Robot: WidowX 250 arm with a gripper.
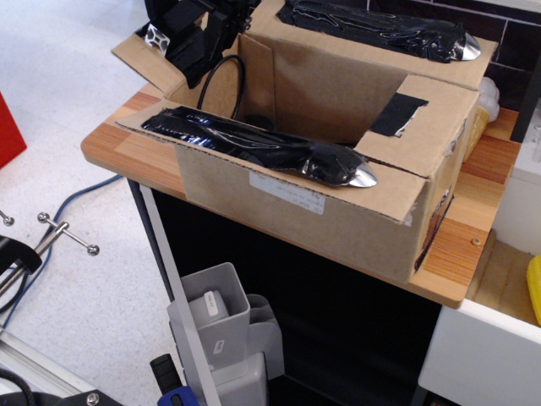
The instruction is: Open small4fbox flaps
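The small4fbox [338,211] stands on a wooden table, its white label [287,193] on the near side. Three flaps are folded outward, the right short flap inward. The near long flap [254,144] and the far long flap [380,34] carry crinkled black tape. The right short flap [414,114] has a black tape patch. The left short flap [135,55] tilts outward over the table's left end. My black gripper [182,42] is at the box's far left corner, resting against this left flap, its fingers apart. A black cable [221,85] loops down inside the box.
The wooden table [114,144] ends just left of the box. A grey bin [211,313] stands on the floor below. A red object [7,131] is at the left edge. A white counter [482,338] adjoins on the right.
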